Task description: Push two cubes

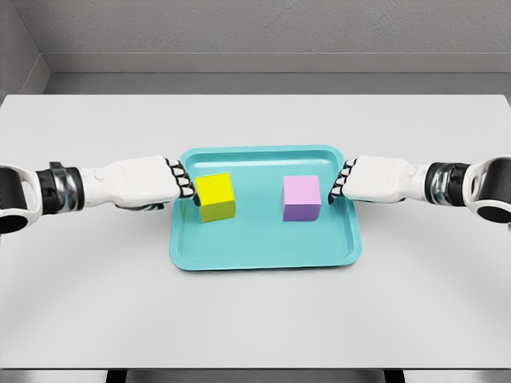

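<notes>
bright even overhead light, soft faint shadows under cubes (215, 196), sharp render, no glare/blur

A bare simulated test space, like a lab cell: a plain pale-grey rectangular worktop (255, 319) fills the view, with flat grey walls (263, 28) behind the worktop and a dark floor strip (239, 375) below its near edge.

The left hand (148, 183) is hiding the tray's (263, 259) left rim; the right hand (375, 180) is covering the right rim; both arms are running off the picture's edges
</notes>
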You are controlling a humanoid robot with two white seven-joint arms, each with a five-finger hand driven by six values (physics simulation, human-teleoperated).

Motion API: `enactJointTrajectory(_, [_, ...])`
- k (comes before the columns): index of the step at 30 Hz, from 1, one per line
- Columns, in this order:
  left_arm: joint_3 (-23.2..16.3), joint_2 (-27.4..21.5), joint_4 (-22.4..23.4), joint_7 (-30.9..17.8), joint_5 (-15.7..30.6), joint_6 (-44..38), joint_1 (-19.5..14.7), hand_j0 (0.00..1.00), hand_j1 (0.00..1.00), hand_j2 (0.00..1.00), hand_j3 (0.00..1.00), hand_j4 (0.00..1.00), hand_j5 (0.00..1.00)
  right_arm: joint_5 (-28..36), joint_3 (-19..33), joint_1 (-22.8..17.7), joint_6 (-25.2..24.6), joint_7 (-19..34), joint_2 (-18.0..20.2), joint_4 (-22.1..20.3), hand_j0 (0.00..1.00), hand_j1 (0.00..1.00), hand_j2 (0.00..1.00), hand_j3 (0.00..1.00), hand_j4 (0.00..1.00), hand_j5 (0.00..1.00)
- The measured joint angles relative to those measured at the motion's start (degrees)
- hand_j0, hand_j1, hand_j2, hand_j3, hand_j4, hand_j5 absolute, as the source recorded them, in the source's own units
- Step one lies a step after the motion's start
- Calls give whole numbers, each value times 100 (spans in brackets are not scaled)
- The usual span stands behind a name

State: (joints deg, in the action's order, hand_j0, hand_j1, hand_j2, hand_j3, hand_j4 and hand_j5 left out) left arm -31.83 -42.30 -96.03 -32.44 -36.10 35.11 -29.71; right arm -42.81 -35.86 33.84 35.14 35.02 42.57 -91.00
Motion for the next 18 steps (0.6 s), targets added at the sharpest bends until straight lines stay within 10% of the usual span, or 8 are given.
enactJointTrajectory(18, [70, -126, 139, -2, -53, -3, -96, 66, 66, 66, 66, 66, 66, -62, -124, 62, 0, 0, -242, -168, 73, 73, 73, 73, 73, 73])
